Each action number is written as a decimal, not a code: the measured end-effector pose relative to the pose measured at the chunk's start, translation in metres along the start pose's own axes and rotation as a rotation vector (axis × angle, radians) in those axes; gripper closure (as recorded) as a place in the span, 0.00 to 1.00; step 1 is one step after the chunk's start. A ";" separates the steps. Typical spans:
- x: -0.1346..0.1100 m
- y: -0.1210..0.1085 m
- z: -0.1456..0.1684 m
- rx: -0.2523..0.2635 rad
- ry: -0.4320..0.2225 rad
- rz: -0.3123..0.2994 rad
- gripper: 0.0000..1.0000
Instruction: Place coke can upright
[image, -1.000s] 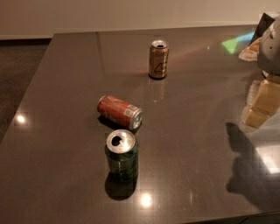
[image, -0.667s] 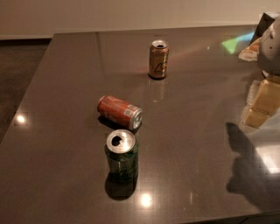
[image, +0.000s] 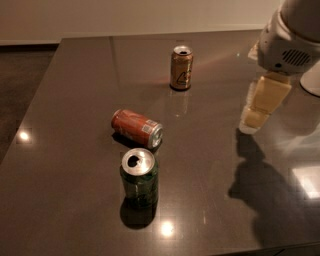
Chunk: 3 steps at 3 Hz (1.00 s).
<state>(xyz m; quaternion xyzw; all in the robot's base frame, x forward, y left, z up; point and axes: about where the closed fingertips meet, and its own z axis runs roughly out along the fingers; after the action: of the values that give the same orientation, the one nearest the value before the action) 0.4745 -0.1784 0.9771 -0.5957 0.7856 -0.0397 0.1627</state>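
Note:
The red coke can (image: 136, 128) lies on its side near the middle of the dark table (image: 75, 100), its silver end pointing right and towards me. My gripper (image: 260, 107) hangs at the right side, above the table and well to the right of the coke can, with nothing seen in it. Its pale fingers point down and left. The white arm housing (image: 290, 35) fills the top right corner.
A dark green can (image: 139, 177) stands upright just in front of the coke can. A brown-gold can (image: 181, 67) stands upright further back. The table's left edge runs diagonally at the left; its front edge is at bottom right.
The arm and gripper have moved a little to the left and into view over the table. The cans have not moved.

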 end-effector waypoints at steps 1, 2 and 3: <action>-0.035 -0.004 0.025 -0.029 0.019 0.011 0.00; -0.069 0.001 0.057 -0.083 0.025 0.032 0.00; -0.095 0.001 0.092 -0.126 0.039 0.062 0.00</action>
<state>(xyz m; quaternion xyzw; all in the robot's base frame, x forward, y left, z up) 0.5241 -0.0763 0.9103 -0.5793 0.8076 0.0034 0.1105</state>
